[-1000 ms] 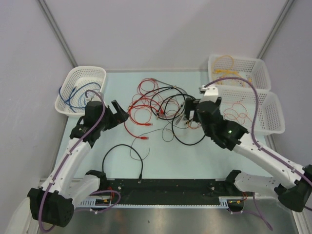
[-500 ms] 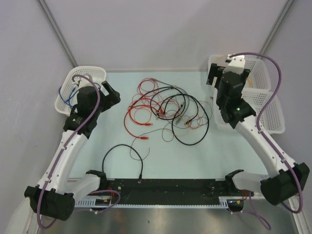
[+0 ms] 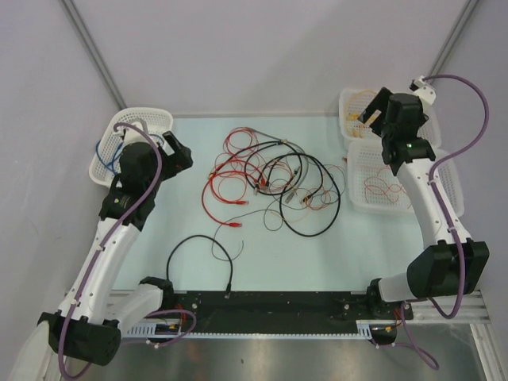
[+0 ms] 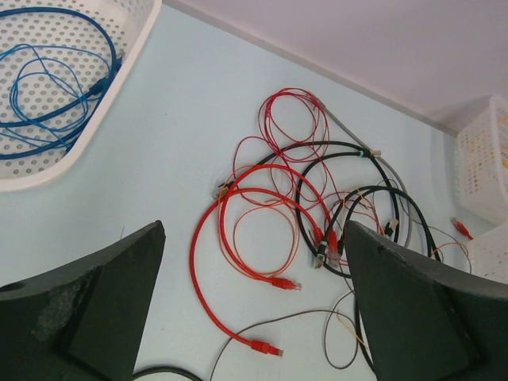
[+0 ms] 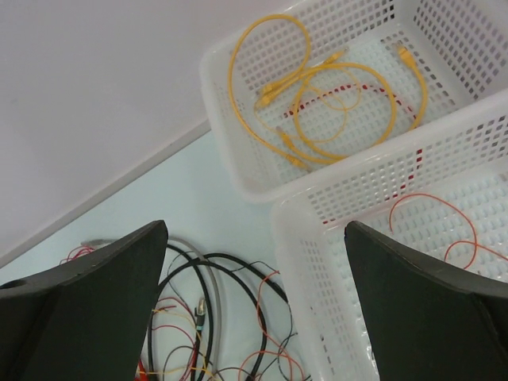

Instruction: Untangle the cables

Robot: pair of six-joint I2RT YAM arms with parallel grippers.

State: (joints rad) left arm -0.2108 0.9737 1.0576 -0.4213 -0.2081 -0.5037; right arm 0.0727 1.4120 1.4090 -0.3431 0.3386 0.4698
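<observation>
- The right claw (image 3: 373, 113) has swung off the middle of the table (image 3: 317, 258) in the last second. It was high over the right side of the knot of cables (image 3: 274, 178); now it hangs above the two white baskets (image 3: 432, 119) at the far right corner.
- Its fingers stand wide apart with nothing between them. Its wrist camera looks down on a yellow cable (image 5: 333, 79) in the far basket and a thin red wire (image 5: 444, 230) in the nearer one.
- The left claw (image 3: 176, 151) has pulled back too, from the left edge of the knot to beside the left basket (image 3: 143, 119), which holds a blue cable (image 4: 55, 87). It is also spread wide and empty.
- The knot lies mid-table, well apart from both claws. Red loops (image 4: 262, 198) and black loops (image 4: 349, 182) cross over one another there.
- One black cable (image 3: 198, 246) lies by itself nearer the front edge.
- My reading: neither claw has hold of anything, so a drop-off or a reset looks finished, and most of the untangling is not yet done. The next step is likely to reach back into the knot for one loose strand.
</observation>
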